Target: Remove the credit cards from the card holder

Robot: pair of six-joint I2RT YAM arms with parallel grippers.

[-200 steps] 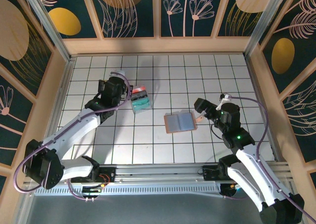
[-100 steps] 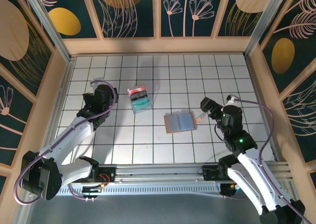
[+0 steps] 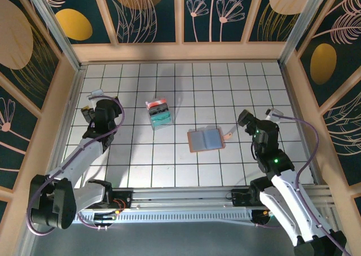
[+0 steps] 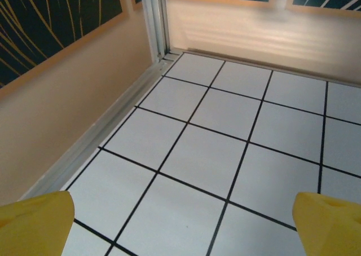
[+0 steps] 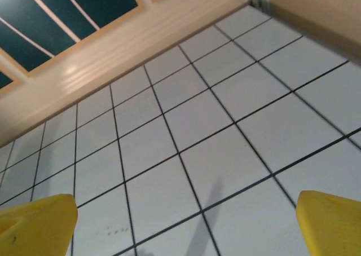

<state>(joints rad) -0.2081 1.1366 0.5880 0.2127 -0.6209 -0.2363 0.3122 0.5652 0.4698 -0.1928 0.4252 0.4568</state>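
We look down on a white desk of square tiles (image 3: pixel 186 81) ruled with thin black lines and boxed in by a low pale wooden rim (image 3: pixel 180 51). Above it rise dark teal wall panels (image 3: pixel 149 13) with golden ovals and pale line-drawn leaves, split by wooden strips. Silver metal posts (image 3: pixel 51 26) stand in the far corners. A grey metal rail (image 3: pixel 186 198) runs along the near edge. Soft light gleams on the wood.

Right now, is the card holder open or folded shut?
Open: the card holder lies flat on the table, two blue-grey panels side by side.
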